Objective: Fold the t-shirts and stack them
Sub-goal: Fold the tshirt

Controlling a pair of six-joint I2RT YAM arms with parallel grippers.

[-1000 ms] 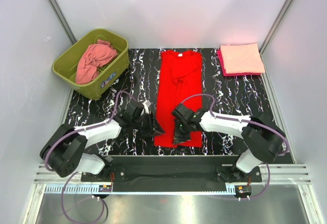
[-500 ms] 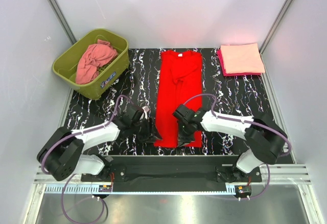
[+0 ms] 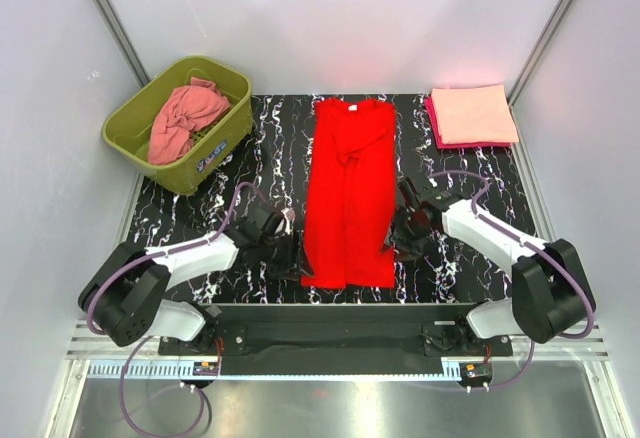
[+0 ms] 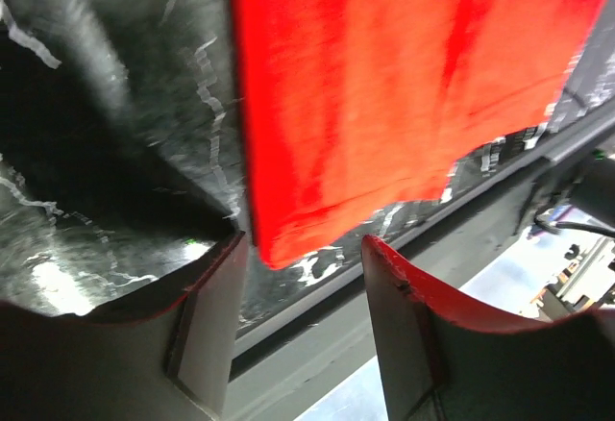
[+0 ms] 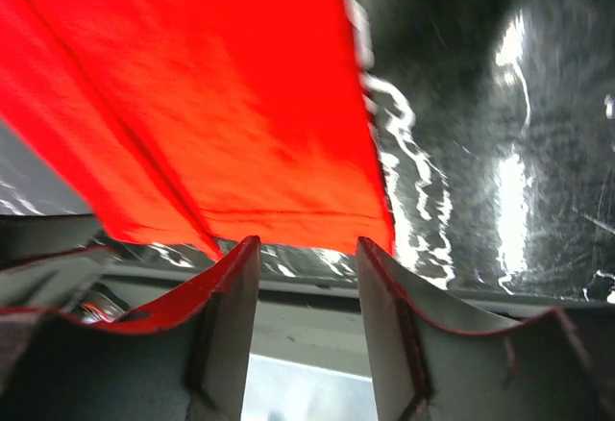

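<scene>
1. Four t-shirts in all: one red shirt [image 3: 348, 198], one salmon shirt [image 3: 185, 118], one peach shirt [image 3: 474, 113], one magenta shirt [image 3: 436, 128].
2. Red shirt: lies flat as a long strip along the middle of the bench [image 3: 270, 148], collar at the far end.
3. Salmon shirt: crumpled inside the single green tub [image 3: 222, 138], far left corner.
4. Peach shirt: folded, stacked on the folded magenta shirt, far right corner.
5. Left jaws: open and empty, low beside the red shirt's near left corner.
6. Right jaws: open and empty, just beside the red shirt's right edge, near its hem.
</scene>
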